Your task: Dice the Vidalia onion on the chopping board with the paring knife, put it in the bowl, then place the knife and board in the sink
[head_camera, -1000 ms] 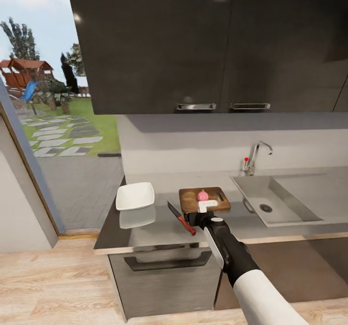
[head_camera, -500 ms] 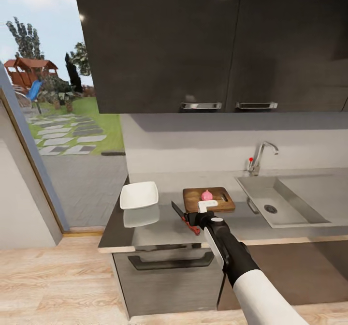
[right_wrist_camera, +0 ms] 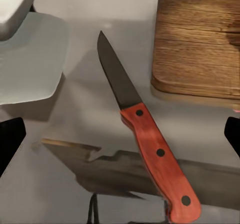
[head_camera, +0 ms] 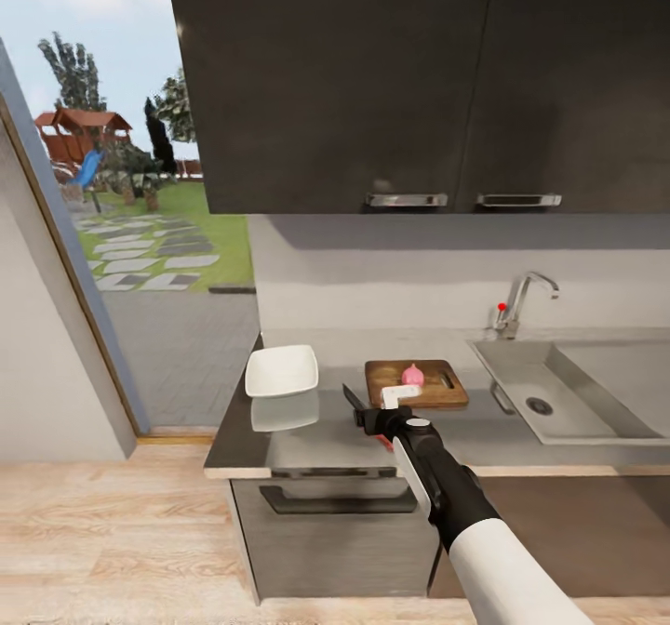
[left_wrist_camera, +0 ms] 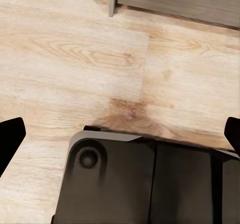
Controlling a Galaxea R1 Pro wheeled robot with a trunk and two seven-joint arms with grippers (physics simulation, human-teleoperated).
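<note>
Glossy black wall cabinets (head_camera: 419, 76) with chrome handles (head_camera: 406, 200) hang above a pale grey backsplash (head_camera: 391, 276). Light wood plank flooring (head_camera: 112, 532) meets a tall glazed opening (head_camera: 121, 234) onto a sunlit garden.

You see a glossy grey countertop (head_camera: 484, 434) with a light wood front edge, a white squarish bowl (head_camera: 281, 370), a brown wooden chopping board (head_camera: 416, 384) carrying a pink onion (head_camera: 413, 376), a paring knife (right_wrist_camera: 145, 134) with dark blade and red-orange three-riveted handle, a grey steel sink (head_camera: 558, 402), and pale wood-grain floor (left_wrist_camera: 75, 59).
</note>
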